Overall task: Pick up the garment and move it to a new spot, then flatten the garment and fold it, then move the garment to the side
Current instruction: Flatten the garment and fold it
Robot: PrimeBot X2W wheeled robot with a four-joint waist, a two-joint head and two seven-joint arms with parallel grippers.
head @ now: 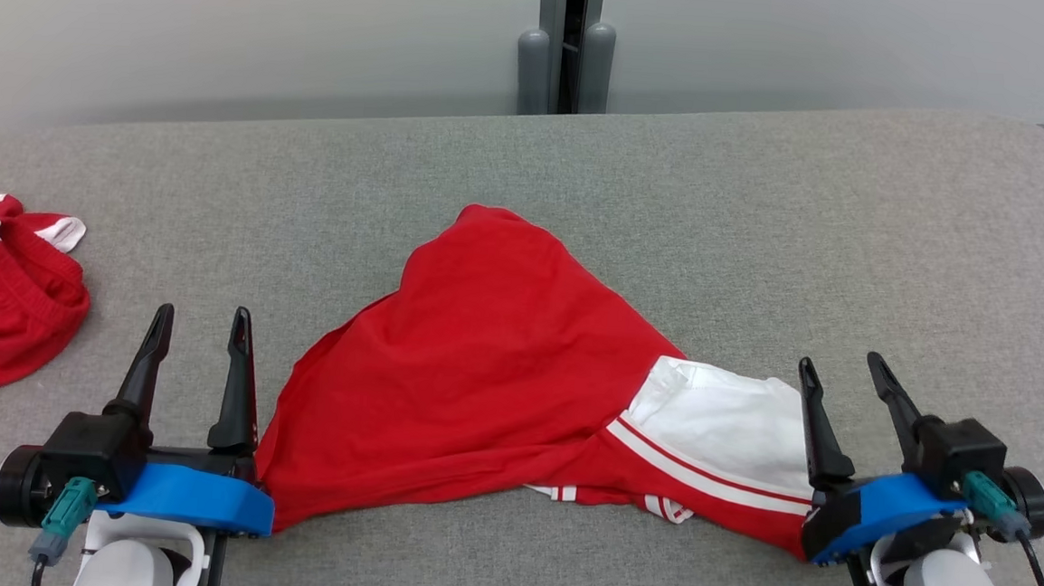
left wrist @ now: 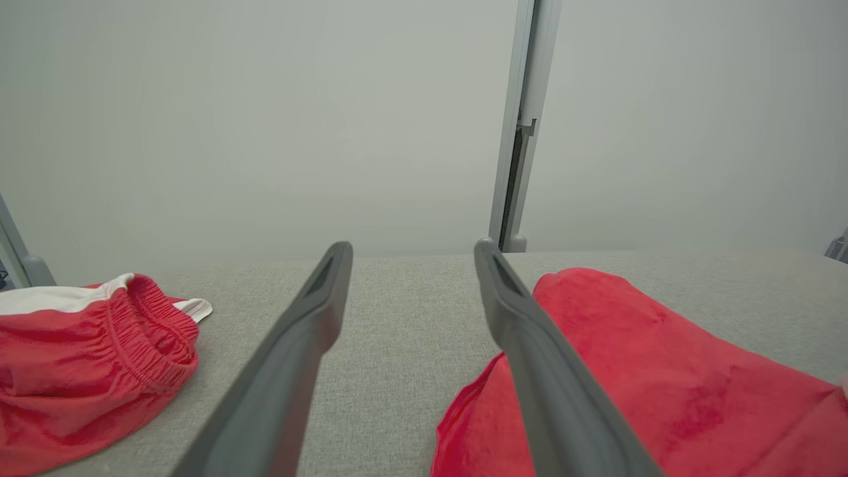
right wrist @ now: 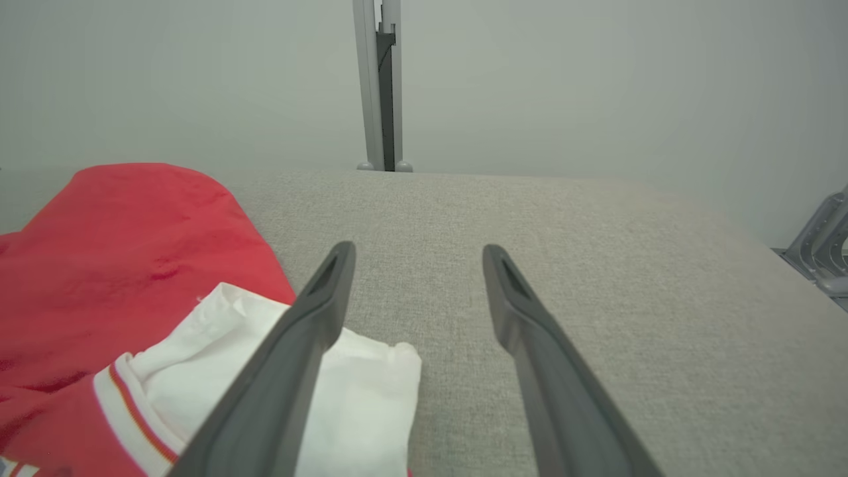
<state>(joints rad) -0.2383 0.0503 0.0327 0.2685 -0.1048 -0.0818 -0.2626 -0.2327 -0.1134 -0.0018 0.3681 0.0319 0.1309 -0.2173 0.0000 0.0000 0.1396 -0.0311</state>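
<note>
While both claws stand wide open and empty, a red garment (head: 481,363) is seen lying rumpled on a grey cloth-covered table (head: 763,208), at the middle of its near side. It is bunched into a rough triangle, peaked at the far side, and stretched along the near edge between the two arms. The left gripper (head: 202,310) is placed just beside the garment's left corner, its fingers pointing away across the table. The right gripper (head: 841,358) is placed at the right corner, where a white panel (head: 723,414) and red-and-white striped trim (head: 701,472) are turned up. A second garment (head: 5,298), red with white bands and a gathered waist, is heaped well apart at the far left.

The cloth is judged to be light, soft and limp. It can be expected to sag and fold on itself once lifted, and thin layers may slip apart unless pinched together. Hold is best taken at the two near corners, one in each claw, so that the cloth can be drawn taut.

No brand, label or readable writing can be made out; plain stripes are the sole marking seen.
</note>
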